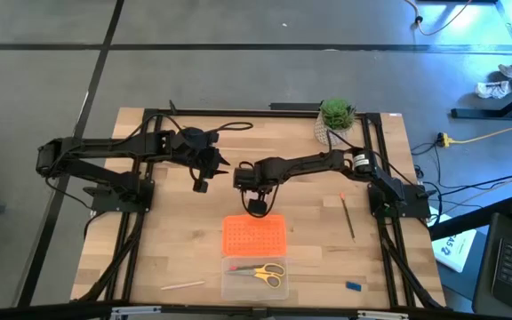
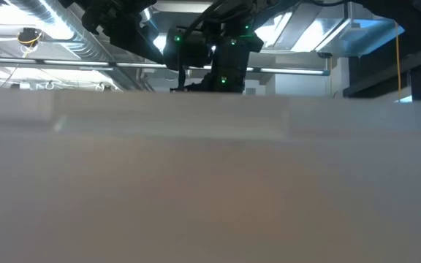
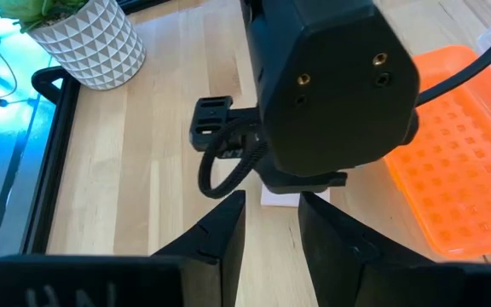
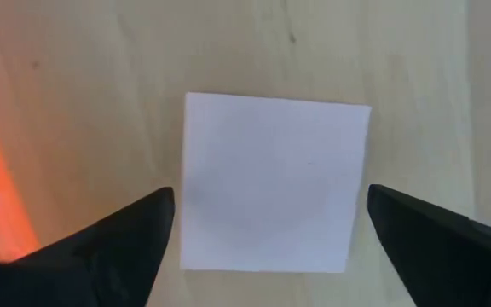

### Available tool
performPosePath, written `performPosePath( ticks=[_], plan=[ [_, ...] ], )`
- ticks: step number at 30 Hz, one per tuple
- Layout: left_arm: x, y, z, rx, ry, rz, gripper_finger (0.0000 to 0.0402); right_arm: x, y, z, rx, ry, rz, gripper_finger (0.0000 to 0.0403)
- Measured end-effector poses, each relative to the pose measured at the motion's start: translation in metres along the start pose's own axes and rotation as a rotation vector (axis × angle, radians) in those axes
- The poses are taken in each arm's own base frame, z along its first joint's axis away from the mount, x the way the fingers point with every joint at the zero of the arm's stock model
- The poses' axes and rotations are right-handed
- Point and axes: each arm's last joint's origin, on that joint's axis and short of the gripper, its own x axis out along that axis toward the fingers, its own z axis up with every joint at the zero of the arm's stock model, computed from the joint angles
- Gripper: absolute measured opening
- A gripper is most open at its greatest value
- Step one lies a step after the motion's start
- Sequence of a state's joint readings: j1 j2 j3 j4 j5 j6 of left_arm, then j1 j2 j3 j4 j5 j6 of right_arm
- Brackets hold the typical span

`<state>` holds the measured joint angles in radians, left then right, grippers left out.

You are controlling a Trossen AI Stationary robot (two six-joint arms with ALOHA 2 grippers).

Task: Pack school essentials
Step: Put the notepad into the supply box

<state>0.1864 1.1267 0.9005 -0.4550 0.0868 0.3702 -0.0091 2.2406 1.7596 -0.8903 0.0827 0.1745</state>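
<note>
On the pale wooden counter (image 1: 176, 258), the left pincer (image 1: 201, 185) hangs narrow, its two dark fingers close together with a slim gap and nothing between them, well apart from the thin pale pencil (image 1: 182, 285) lying toward the counter's front edge. Just beside it to the right, the right pincer (image 4: 271, 223) stands wide and empty, pointing straight down over the pale pink square pad (image 4: 273, 183), which lies flat on the wood between its two fingers (image 4: 113, 234) without touching either. Just in front of that pincer sits the orange perforated plastic lid (image 1: 255, 236), and beyond it the clear plastic case (image 1: 238, 277) holding the yellow-handled scissors (image 1: 267, 271). Farther right of the right pincer, a thin dark pencil with an orange tip (image 1: 348, 216) lies on the counter, a tiny blue piece (image 1: 354, 286) rests near the front edge, and a potted green plant in a white patterned pot (image 1: 335, 119) stands at the back.
</note>
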Motion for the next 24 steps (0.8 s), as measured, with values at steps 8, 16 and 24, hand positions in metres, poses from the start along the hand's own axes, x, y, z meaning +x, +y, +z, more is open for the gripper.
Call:
performPosePath(
  ticks=[8,16,24],
  plan=[
    [0.000,0.000,0.000,0.000,0.000,0.000,0.0104,0.000,-0.005,0.001,0.028,0.008,0.028,0.0386],
    [0.000,0.000,0.000,0.000,0.000,0.000,0.0104,0.001,-0.010,0.001,0.052,0.008,0.025,0.0386],
    [0.000,0.000,0.000,0.000,-0.001,0.000,0.0104,0.013,-0.010,0.002,0.048,0.022,0.051,0.0386]
  ],
)
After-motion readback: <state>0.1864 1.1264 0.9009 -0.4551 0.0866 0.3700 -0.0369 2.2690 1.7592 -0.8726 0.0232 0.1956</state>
